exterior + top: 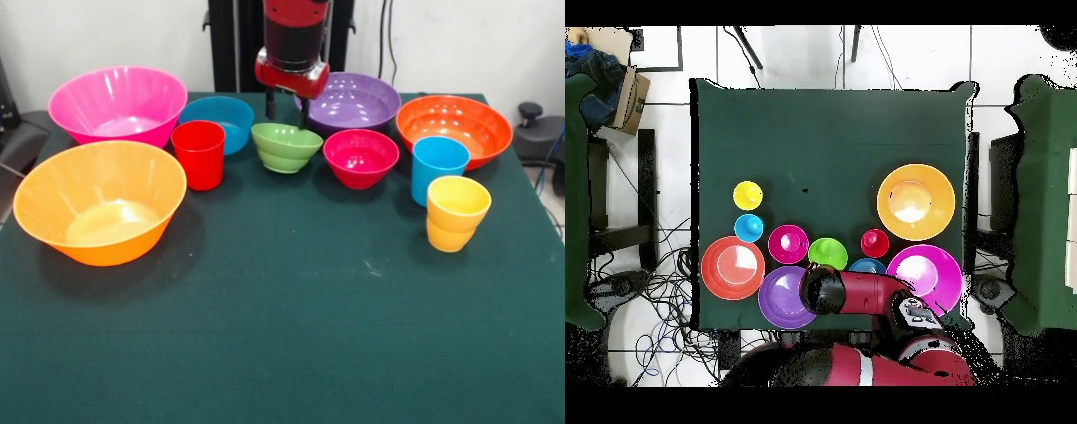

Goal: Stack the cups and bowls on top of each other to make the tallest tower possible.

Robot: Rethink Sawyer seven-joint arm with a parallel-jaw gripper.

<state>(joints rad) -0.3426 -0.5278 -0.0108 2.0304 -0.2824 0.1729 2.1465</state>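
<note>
My gripper (pixel 286 113) hangs open just above the back rim of the small green bowl (pixel 285 147); one fingertip (pixel 303 117) is at the rim. No cup or bowl is stacked on another. The small blue bowl (pixel 219 122), red cup (pixel 199 155), crimson-pink bowl (pixel 360 157) and purple bowl (pixel 357 102) stand around it. The large pink bowl (pixel 117 104) and yellow-orange bowl (pixel 100 201) are on the left. The orange bowl (pixel 455 128), sky-blue cup (pixel 439 168) and yellow cup (pixel 457 212) are on the right. In the overhead view the arm (pixel 827 291) hides the gripper, next to the green bowl (pixel 828 253).
Everything stands on a dark green table (pixel 282 336), in its half nearer the robot. The robot's pedestal (pixel 238 44) is behind the table. Cables (pixel 655 290) lie on the floor beside the table.
</note>
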